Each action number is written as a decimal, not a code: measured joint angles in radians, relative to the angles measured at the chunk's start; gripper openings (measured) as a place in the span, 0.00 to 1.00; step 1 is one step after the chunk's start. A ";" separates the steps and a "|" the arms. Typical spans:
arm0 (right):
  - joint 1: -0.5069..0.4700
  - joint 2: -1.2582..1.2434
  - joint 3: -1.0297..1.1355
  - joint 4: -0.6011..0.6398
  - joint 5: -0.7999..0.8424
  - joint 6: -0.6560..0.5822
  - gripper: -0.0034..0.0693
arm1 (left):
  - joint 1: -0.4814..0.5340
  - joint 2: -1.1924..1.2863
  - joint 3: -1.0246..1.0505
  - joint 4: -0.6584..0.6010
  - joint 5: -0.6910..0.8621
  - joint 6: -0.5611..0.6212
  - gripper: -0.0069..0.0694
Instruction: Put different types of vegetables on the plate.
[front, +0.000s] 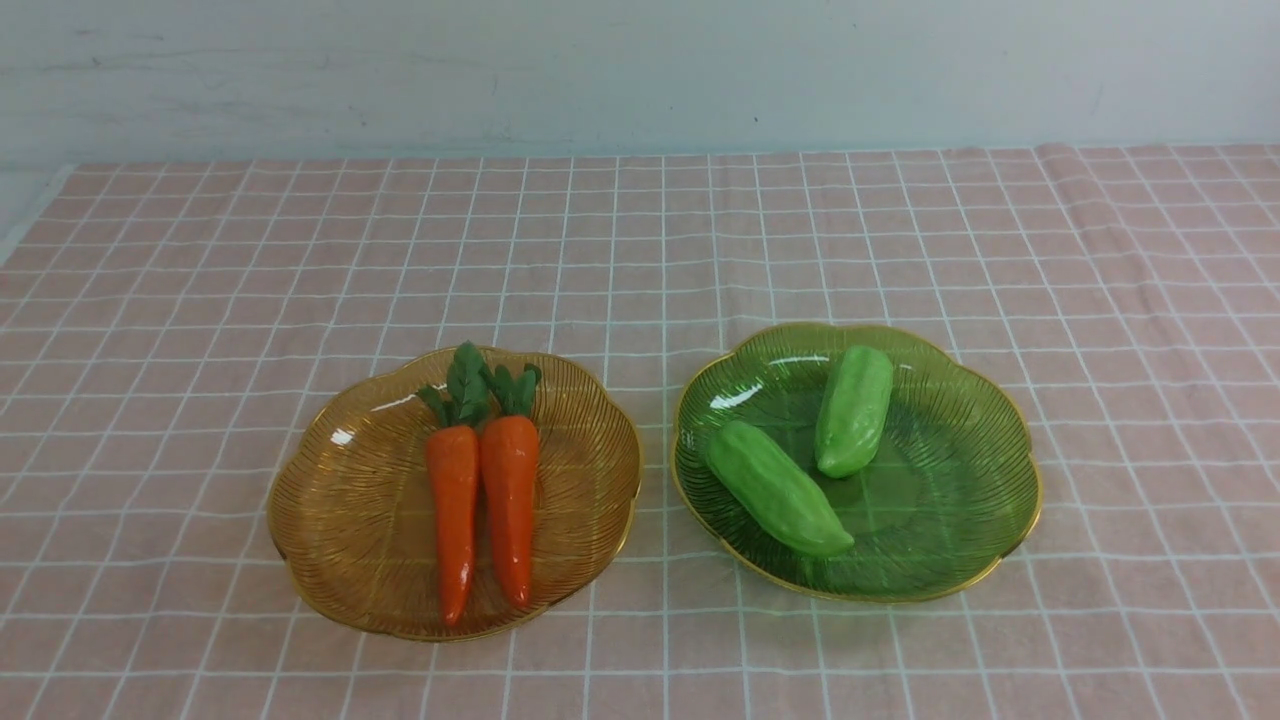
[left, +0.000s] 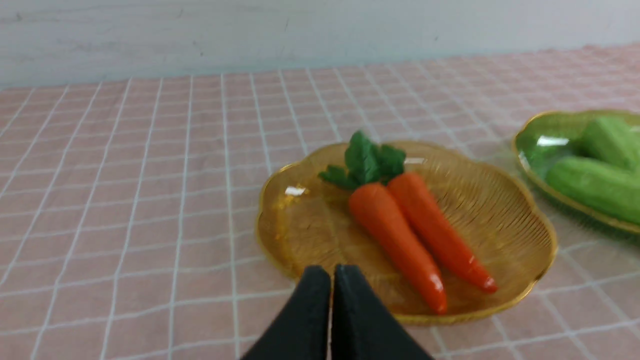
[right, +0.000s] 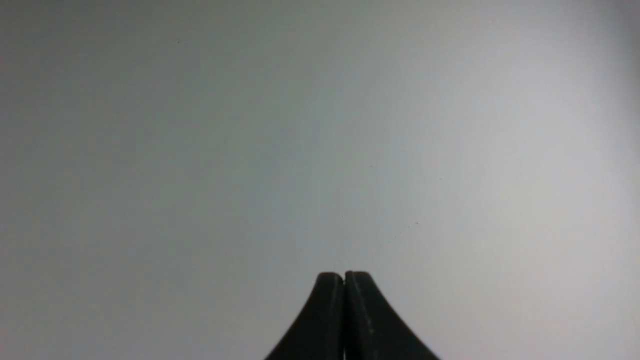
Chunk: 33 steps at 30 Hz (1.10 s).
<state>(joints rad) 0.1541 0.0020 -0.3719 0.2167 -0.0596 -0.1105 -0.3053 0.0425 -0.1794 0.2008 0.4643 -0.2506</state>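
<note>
Two orange carrots (front: 455, 510) (front: 511, 505) with dark green tops lie side by side on an amber glass plate (front: 350, 520), left of centre. Two light green gourds (front: 853, 410) (front: 777, 489) lie on a green glass plate (front: 960, 500), right of centre. Neither gripper shows in the front view. In the left wrist view my left gripper (left: 332, 272) is shut and empty, just short of the amber plate's (left: 500, 200) near rim, with the carrots (left: 395, 237) (left: 435, 232) beyond it. My right gripper (right: 344, 277) is shut and empty, facing only a blank grey-white surface.
A pink checked tablecloth (front: 640, 230) covers the table up to a pale wall (front: 640, 70) at the back. The cloth's left edge shows at the far left. The green plate (left: 545, 145) with its gourds (left: 590, 185) sits beside the amber plate in the left wrist view.
</note>
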 joint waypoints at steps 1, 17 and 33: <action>0.000 0.000 0.000 0.000 0.000 0.000 0.03 | 0.052 -0.026 0.042 -0.055 -0.007 0.080 0.09; 0.000 0.000 0.001 -0.001 -0.001 -0.001 0.03 | 0.205 -0.057 0.203 -0.171 -0.059 0.323 0.09; 0.000 0.000 0.001 -0.001 -0.001 -0.001 0.03 | 0.206 -0.057 0.204 -0.171 -0.066 0.324 0.09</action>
<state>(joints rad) 0.1541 0.0020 -0.3711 0.2159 -0.0605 -0.1114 -0.0997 -0.0143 0.0246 0.0300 0.3981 0.0731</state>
